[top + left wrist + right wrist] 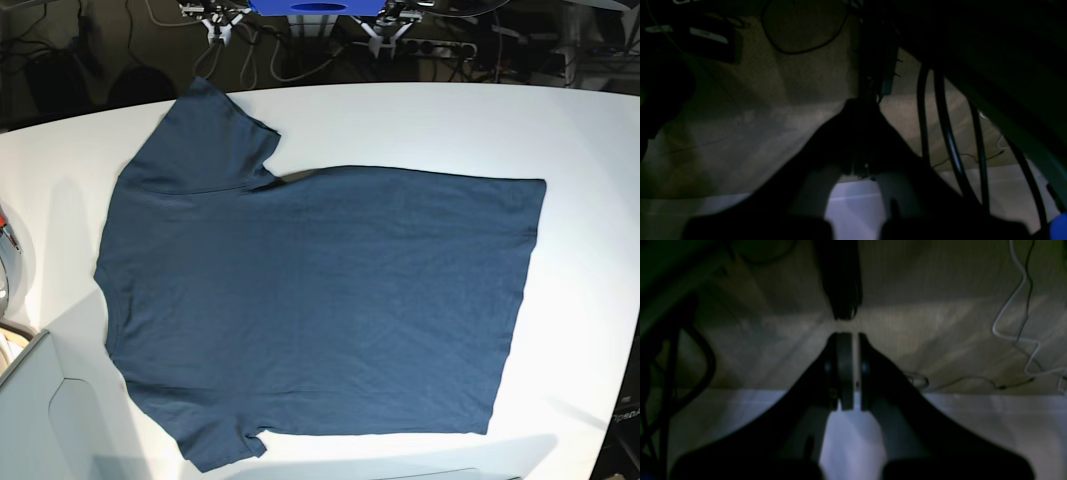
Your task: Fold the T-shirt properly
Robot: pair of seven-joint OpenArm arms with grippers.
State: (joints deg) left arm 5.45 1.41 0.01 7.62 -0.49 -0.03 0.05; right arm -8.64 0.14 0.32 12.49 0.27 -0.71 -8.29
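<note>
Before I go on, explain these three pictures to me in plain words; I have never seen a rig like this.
This is a two-armed robot meant to fold clothes. The bright picture is the base view, looking down on a white table. A dark blue T-shirt lies spread flat on it, neck end to the left, hem to the right. Both arms' grippers show at the top edge there.

The two dark pictures come from cameras fixed on the wrists. Each looks along its own tool: the left tool and the right tool. Both are shut and hold nothing. They seem to hang beside the table, facing floor and cables. Folding has not begun.
</note>
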